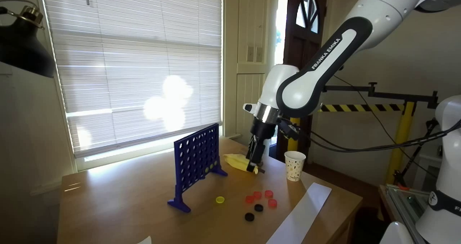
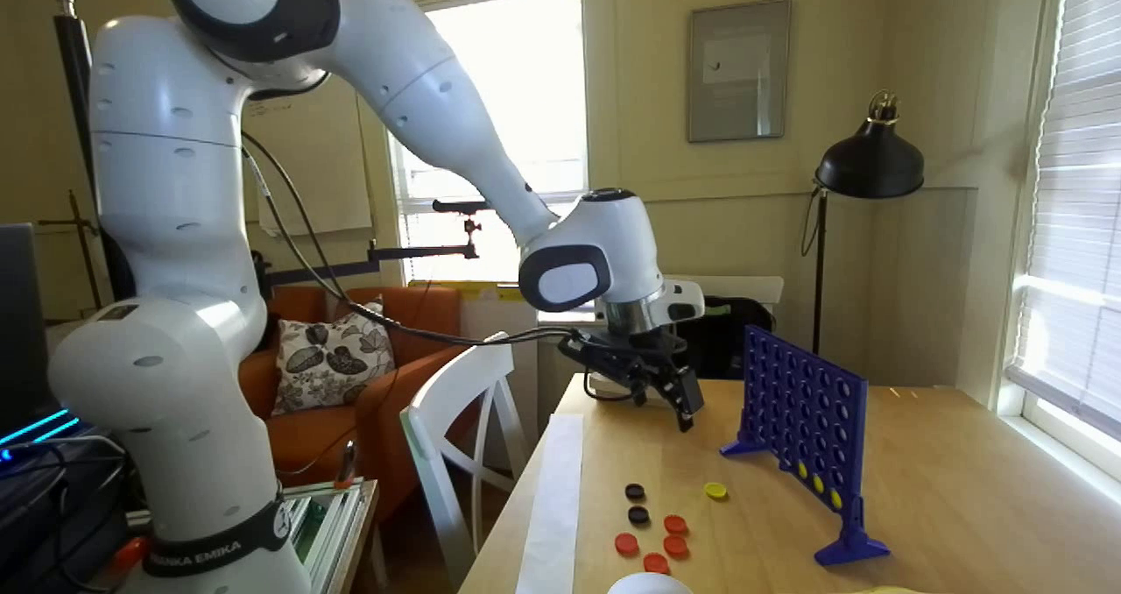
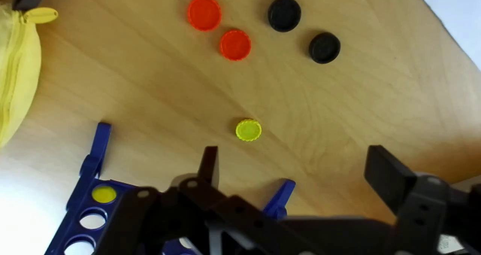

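Note:
My gripper [image 3: 293,153] stands open above the table, with nothing between its fingers. In the wrist view a small yellow disc [image 3: 248,130] lies on the wood just beyond the fingertips, nearer the left one. The blue upright rack [image 1: 197,157] stands beside it in both exterior views, and a few yellow discs [image 2: 819,484] sit in its lowest row. Part of the rack is hidden behind my gripper in the wrist view. Two black discs [image 3: 324,47] and several red discs [image 2: 675,546] lie loose on the table. In an exterior view my gripper [image 1: 255,163] overlaps the yellow pouch [image 1: 236,161].
A speckled paper cup [image 1: 294,165] stands near the table's edge. Along that edge runs a white paper strip [image 2: 553,506]. A black lamp [image 2: 870,160] rises behind the table, and a white chair [image 2: 460,410] is beside it. Cables [image 1: 345,149] hang from the arm.

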Available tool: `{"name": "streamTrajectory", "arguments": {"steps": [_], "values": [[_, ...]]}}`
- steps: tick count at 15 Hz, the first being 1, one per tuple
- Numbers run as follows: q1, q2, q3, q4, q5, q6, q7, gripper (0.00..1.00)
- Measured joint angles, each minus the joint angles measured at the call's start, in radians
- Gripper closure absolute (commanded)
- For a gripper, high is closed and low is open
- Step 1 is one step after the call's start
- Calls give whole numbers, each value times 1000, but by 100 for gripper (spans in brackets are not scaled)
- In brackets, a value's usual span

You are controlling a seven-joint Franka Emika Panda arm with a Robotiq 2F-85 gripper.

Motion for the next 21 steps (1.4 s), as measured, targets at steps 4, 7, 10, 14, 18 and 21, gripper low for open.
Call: {"name": "streamTrajectory", "arguments": {"steps": [4, 7, 10, 14, 18, 21], "values": [[-54, 115, 76, 86, 0, 59, 36, 0], [-81, 174, 110, 136, 0, 74, 56, 0], [-87, 187, 115, 150, 0, 74, 58, 0], [-94, 188, 119, 149, -16, 86, 86, 0], [-129, 218, 157, 148, -8, 166, 115, 0], [-129, 259, 161, 149, -4, 217, 117, 0]]}}
